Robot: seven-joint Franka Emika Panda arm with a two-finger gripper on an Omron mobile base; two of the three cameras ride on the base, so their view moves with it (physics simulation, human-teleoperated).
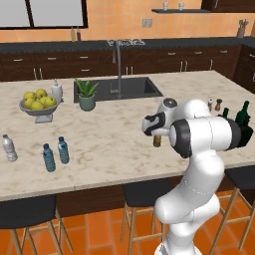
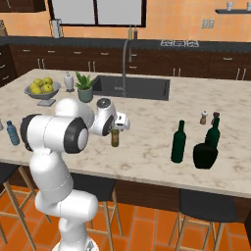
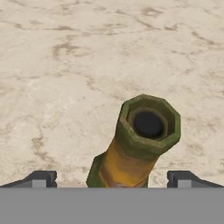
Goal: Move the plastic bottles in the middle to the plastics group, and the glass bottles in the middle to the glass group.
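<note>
Hovering over the brown amber bottle (image 3: 146, 135) mid-surface (image 1: 109, 144), the end effector (image 3: 111, 179) has its jaws spread wide w/ nothing held — neck sits between the tips, slightly off-centre. Step in hand, I'd say: grasp approach. Next move calls for dropping lower, centring, then closing on the neck — after that a carry toward the glass group (image 2: 208, 147) at the far side.

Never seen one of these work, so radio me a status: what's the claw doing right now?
Gripper open, poised over the brown bottle, tips either side of its neck. Bottle upright on the counter, not gripped. Nothing near it.
</note>
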